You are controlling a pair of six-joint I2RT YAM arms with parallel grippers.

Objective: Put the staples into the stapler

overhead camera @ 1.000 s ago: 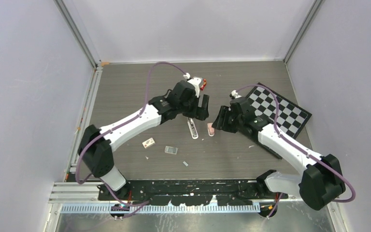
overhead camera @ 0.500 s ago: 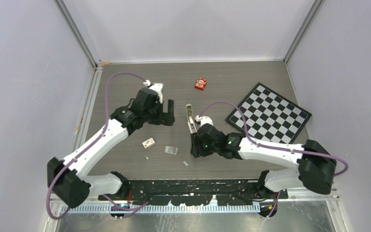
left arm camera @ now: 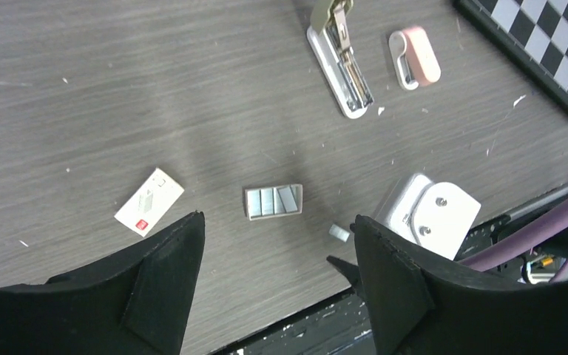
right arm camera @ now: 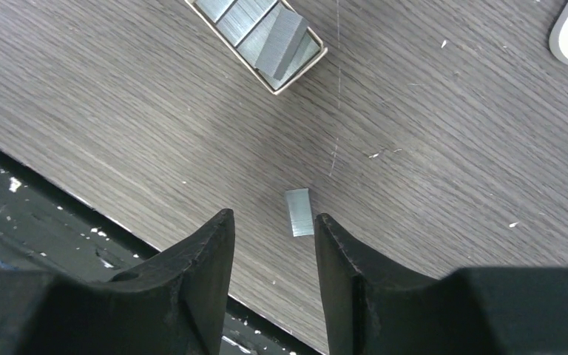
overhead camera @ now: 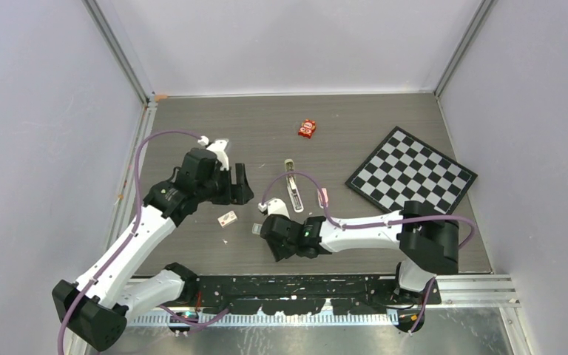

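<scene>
Near edge of table [overhead camera: 355, 244]: right gripper [right arm camera: 274, 217] hangs over the boards, fingers parted by a modest gap and holding nothing. A loose staple strip [right arm camera: 299, 212] lies flat just off the tips, inside the gap but closer to one finger than the other. Its long axis runs roughly along the fingers, so closing would likely pinch it across its narrow width. How high the tips sit above the wood I cannot tell.

Just beyond: staple tray [right arm camera: 266, 33], an open holder with several blocks inside. To its left lies a white-and-red card box [overhead camera: 228, 218].

Left gripper [left arm camera: 279, 220] hovers beyond and to the left of that tray, fingers spread wide and empty. The right arm is clearly nearer the strip.

Mid-table: stapler [overhead camera: 293, 189], opened, pale channel showing, pointing away from the arms. Pink-and-white piece [overhead camera: 323, 197] lies beside it, apart. Farther off are the checkerboard [overhead camera: 412, 171] and the red packet [overhead camera: 307, 128].

Views: the right wrist shows the strip against the fingertips. From above, the arm hides it. The left wrist shows strip, tray and stapler together.
</scene>
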